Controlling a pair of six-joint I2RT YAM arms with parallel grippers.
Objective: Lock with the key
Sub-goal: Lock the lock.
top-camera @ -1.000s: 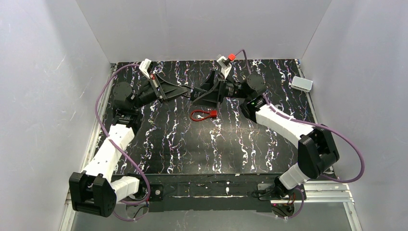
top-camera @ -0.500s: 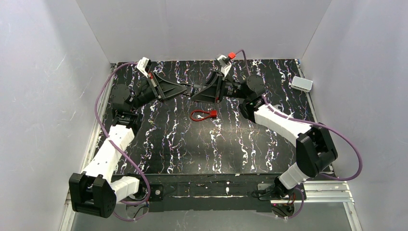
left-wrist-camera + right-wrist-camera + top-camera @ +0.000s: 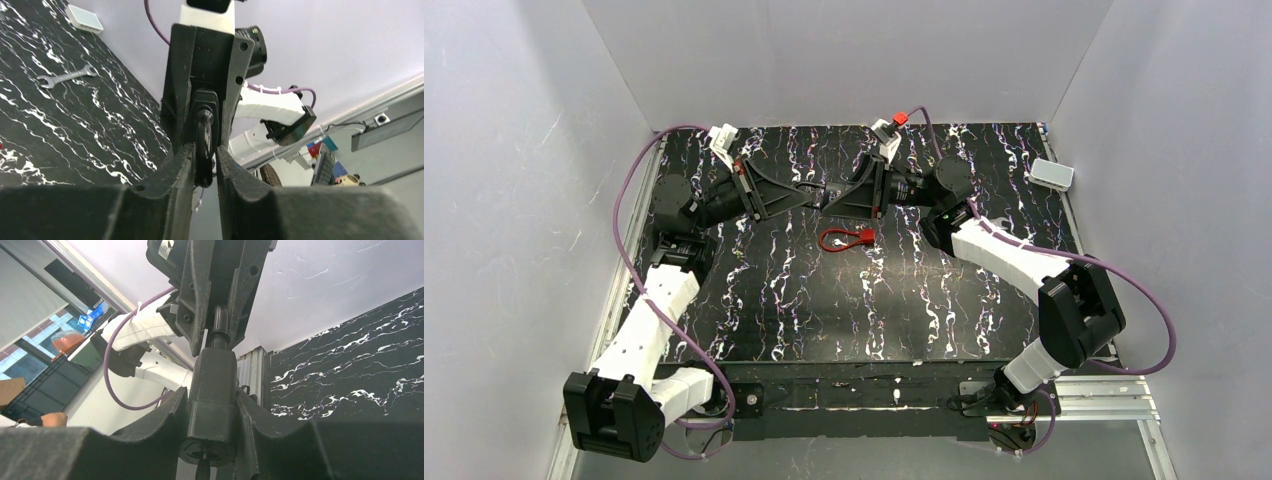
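Both arms meet in the air over the back middle of the table. My right gripper (image 3: 212, 396) (image 3: 840, 199) is shut on the black lock (image 3: 212, 385), a square body with a round slotted face toward the camera. A dark stem at the lock's far end, which I take for its shackle (image 3: 220, 322), runs into my left gripper (image 3: 817, 195). In the left wrist view the left gripper (image 3: 204, 150) stands narrowly open around the lock's dark shackle. The shackle touches one finger, and a sliver of light shows beside the other.
A red cable loop with a red tag (image 3: 845, 238) lies on the black marbled table just below the two grippers. A small white box (image 3: 1051, 174) sits at the back right edge, and a wrench (image 3: 67, 77) lies near it. White walls close three sides.
The right gripper still holds the lock. The left jaws have eased slightly apart. Both wrists have shifted a little and now line up tip to tip.
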